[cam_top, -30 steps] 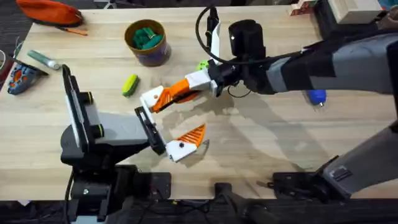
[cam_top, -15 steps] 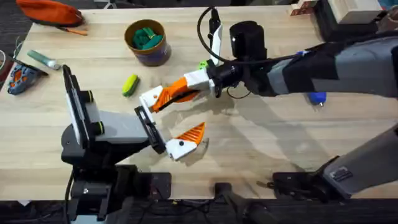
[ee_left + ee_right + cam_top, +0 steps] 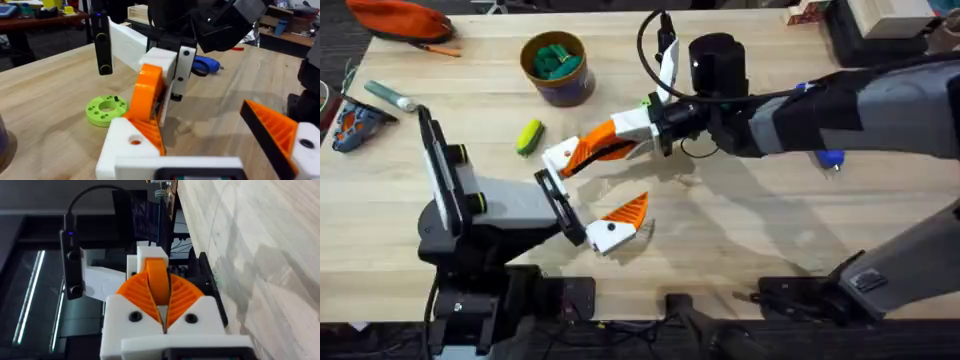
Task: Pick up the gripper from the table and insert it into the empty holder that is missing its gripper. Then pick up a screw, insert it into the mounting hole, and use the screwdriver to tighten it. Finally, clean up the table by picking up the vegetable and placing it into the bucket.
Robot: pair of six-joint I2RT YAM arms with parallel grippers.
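Right hand [image 3: 582,152] reaches across the worktop [image 3: 740,230], its fingers clamped on the orange gripper [image 3: 159,282], which sits against the white holder [image 3: 125,145] at the left arm's tip. Left hand [image 3: 582,200] is spread wide, one orange finger [image 3: 625,213] out to the side. Vegetable [image 3: 528,136] lies on the wood near the bucket [image 3: 556,67]. Screwdriver [image 3: 830,156] rests beyond the right arm. Green disc [image 3: 106,108] lies flat beside the hands.

The right gripper [image 3: 582,150] (clamped on the orange gripper [image 3: 605,145]) has crept up-left toward the holder [image 3: 561,160].
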